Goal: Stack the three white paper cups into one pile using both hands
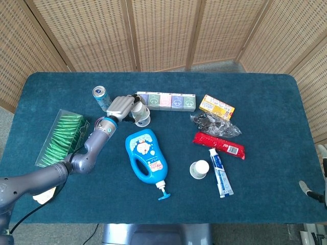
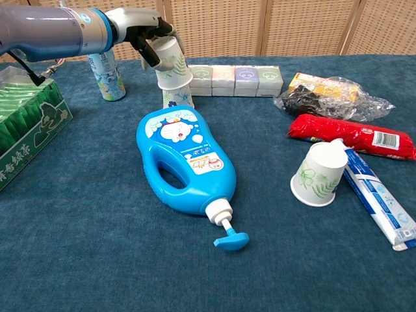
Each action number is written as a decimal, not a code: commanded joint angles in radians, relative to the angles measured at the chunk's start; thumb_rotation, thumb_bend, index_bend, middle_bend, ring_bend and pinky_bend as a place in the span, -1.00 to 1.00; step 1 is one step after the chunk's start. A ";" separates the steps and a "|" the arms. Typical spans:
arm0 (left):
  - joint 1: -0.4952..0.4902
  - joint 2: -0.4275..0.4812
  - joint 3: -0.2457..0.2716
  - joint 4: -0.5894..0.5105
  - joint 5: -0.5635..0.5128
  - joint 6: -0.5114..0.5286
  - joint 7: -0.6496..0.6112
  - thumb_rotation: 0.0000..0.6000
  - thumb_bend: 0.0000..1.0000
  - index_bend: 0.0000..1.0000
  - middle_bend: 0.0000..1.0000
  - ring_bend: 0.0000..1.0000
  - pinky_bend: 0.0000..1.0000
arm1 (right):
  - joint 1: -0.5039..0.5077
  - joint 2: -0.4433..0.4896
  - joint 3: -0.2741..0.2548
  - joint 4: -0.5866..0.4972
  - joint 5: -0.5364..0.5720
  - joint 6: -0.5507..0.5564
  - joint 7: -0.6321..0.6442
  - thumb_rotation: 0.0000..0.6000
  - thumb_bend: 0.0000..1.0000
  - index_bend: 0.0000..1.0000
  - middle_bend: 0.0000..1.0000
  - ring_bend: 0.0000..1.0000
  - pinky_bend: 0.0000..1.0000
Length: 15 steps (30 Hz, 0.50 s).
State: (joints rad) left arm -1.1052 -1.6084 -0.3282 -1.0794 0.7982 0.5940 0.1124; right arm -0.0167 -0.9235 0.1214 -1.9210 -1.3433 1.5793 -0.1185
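My left hand grips a white paper cup with a leaf print, mouth down and tilted. That cup sits on top of a second white cup, which stands mouth down in front of the row of small boxes. The third white cup stands mouth down beside the toothpaste box at centre right, far from both hands. Only slivers of my right hand show at the right edge of the head view, fingers apart and holding nothing.
A blue pump bottle lies just in front of the two cups. A drink can stands left of my left hand, and a green tea-bag box lies further left. Small boxes, a red packet and toothpaste lie around.
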 commanded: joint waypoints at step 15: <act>-0.049 0.020 0.082 -0.004 -0.105 -0.090 0.054 1.00 -0.12 -1.00 -1.00 -1.00 -0.79 | -0.006 0.001 -0.002 0.002 -0.007 -0.002 0.024 1.00 -0.55 -1.00 -0.96 -1.00 -0.74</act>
State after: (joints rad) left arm -1.1601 -1.6000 -0.2537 -1.0641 0.6972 0.4912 0.1646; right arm -0.0230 -0.9219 0.1194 -1.9188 -1.3510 1.5778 -0.0952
